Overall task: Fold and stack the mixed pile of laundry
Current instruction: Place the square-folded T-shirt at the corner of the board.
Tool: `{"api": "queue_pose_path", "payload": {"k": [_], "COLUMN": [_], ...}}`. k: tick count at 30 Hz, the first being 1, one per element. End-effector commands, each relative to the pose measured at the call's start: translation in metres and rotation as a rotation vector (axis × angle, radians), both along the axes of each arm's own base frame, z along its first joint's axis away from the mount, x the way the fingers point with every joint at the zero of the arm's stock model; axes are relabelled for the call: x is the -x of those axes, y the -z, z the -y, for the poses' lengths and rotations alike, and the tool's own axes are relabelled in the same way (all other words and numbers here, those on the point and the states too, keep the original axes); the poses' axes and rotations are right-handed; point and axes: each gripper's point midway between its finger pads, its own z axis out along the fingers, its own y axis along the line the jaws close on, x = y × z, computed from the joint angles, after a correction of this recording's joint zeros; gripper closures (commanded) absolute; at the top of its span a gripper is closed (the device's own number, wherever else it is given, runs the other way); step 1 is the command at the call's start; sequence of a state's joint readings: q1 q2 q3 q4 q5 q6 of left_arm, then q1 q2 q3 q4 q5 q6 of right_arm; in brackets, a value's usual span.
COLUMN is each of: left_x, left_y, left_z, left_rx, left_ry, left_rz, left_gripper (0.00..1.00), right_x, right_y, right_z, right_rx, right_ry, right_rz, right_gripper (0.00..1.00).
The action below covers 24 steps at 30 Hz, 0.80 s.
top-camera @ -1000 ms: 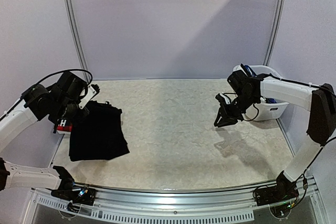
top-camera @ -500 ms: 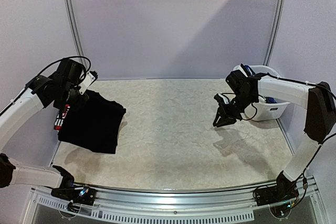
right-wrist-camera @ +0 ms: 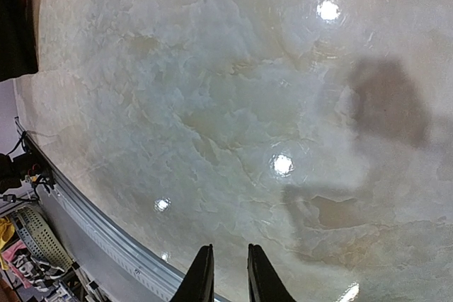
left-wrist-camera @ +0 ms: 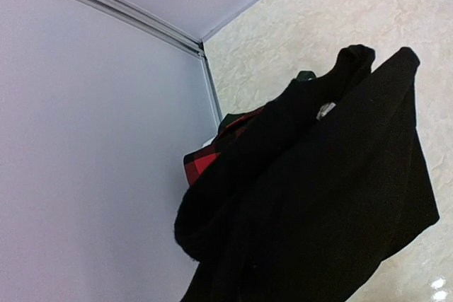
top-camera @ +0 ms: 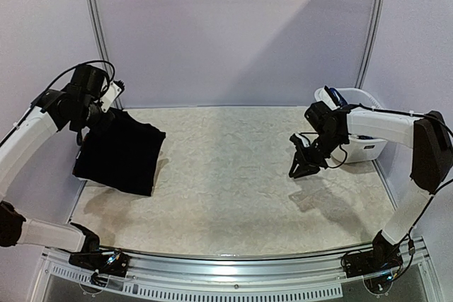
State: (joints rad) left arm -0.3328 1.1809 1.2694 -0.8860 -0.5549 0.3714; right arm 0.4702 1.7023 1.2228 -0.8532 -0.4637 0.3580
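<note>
Garment (top-camera: 120, 160) between left fingers (top-camera: 105, 112), mostly below.

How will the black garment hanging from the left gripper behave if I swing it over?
Likely floppy: the black garment drapes in loose folds below the left gripper, so it may sway. The red plaid piece bunched against it could slip free.

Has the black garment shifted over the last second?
Yes. The black garment, hanging from the left gripper, has gone back and left, toward the left corner post.
</note>
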Motion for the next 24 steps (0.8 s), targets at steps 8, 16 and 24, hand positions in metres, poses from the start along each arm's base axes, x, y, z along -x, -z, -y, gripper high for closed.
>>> {"api": "queue_pose_path", "payload": {"k": [8,16,24], "left_x": [-0.012,-0.025,-0.041], "left_y": [-0.03,-0.038,-0.032], "left_z": [-0.023,-0.037,-0.056], "left_rx": [-0.014,-0.018,-0.02], "left_ry": [-0.058,-0.08,-0.105], "left_rz": [0.075,0.098,0.098], "left_gripper": [1.0,1.0,1.0], "right_x": [-0.002,-0.003,-0.003], "right_y": [-0.004,-0.003,-0.001], "right_z": [0.002,0.001,0.002], "right_rx": [-0.007,-0.009,-0.006], "right_ry": [0.016,0.03,0.044], "right_rz": [0.032,0.027,0.021], "right_gripper": [0.83,0.83,0.83]}}
